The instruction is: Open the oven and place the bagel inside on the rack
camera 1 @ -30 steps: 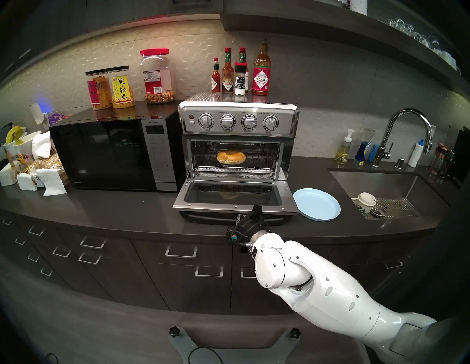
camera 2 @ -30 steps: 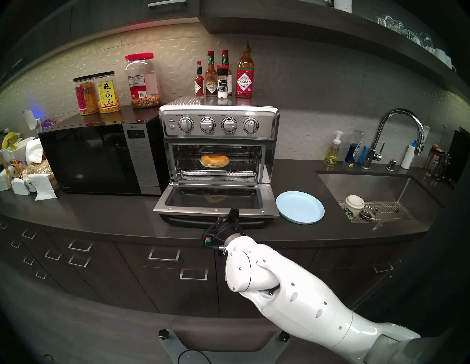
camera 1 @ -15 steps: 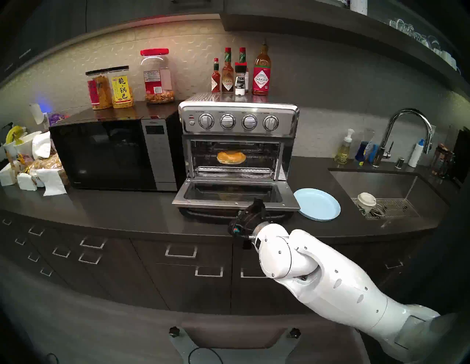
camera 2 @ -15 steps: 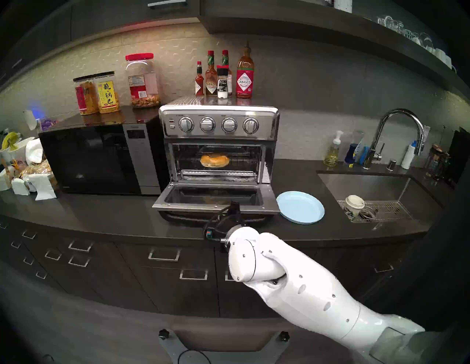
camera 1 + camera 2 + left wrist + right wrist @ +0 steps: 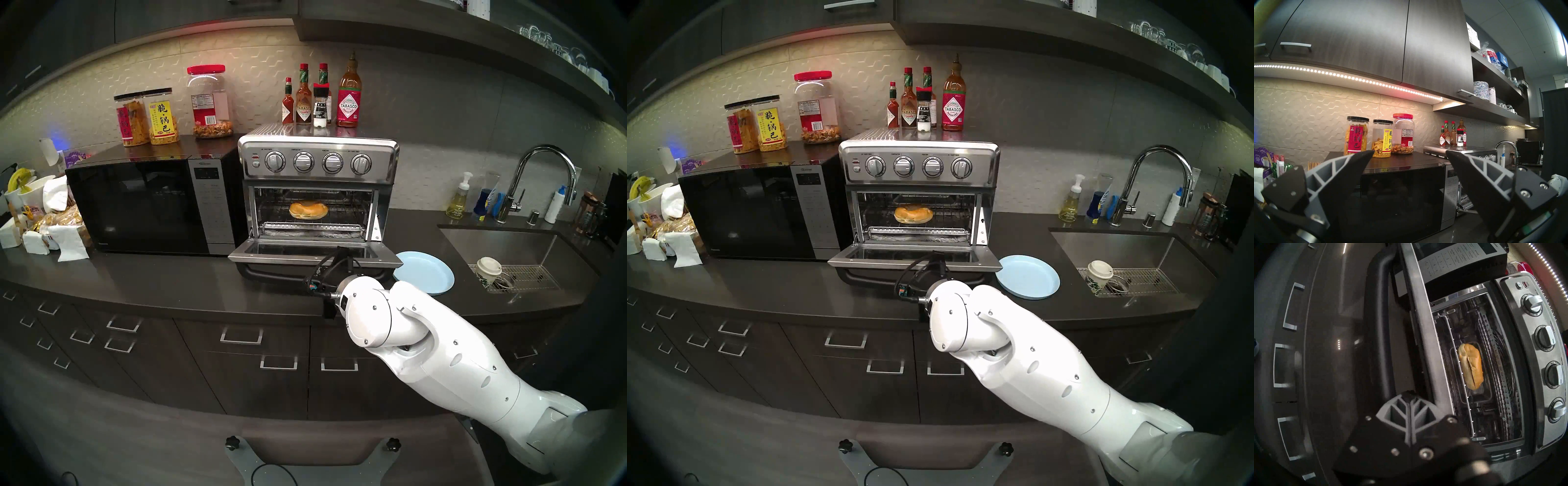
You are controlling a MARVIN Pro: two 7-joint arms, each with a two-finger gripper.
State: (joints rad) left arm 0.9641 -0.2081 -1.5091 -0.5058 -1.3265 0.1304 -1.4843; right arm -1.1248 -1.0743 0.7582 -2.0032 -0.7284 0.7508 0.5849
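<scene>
The steel oven (image 5: pixel 317 163) stands with its glass door (image 5: pixel 271 258) dropped, front edge lifted a little off level. On the wire rack (image 5: pixel 312 225) inside lies the golden-brown bagel (image 5: pixel 308 209), seen side-on as bagel (image 5: pixel 1470 368) in the right wrist view. My right gripper (image 5: pixel 342 253) is shut and holds nothing. Its tips (image 5: pixel 1409 395) sit at the door's front edge, between the black handle (image 5: pixel 1379 319) and the door frame. In the left wrist view my left gripper (image 5: pixel 1409 153) is open and empty, facing the microwave (image 5: pixel 1398 195). It does not show in the head views.
A light blue plate (image 5: pixel 424 275) lies just right of the door. The black microwave (image 5: pixel 142 207) stands against the oven's left side. Sauce bottles (image 5: pixel 348 98) stand on the oven. The sink (image 5: pixel 502 247) with a paper cup (image 5: pixel 488 271) is at the right.
My right arm has moved up. The door's front edge has risen with the shut gripper, from lying flat to slightly tilted up. The bagel has not moved.
</scene>
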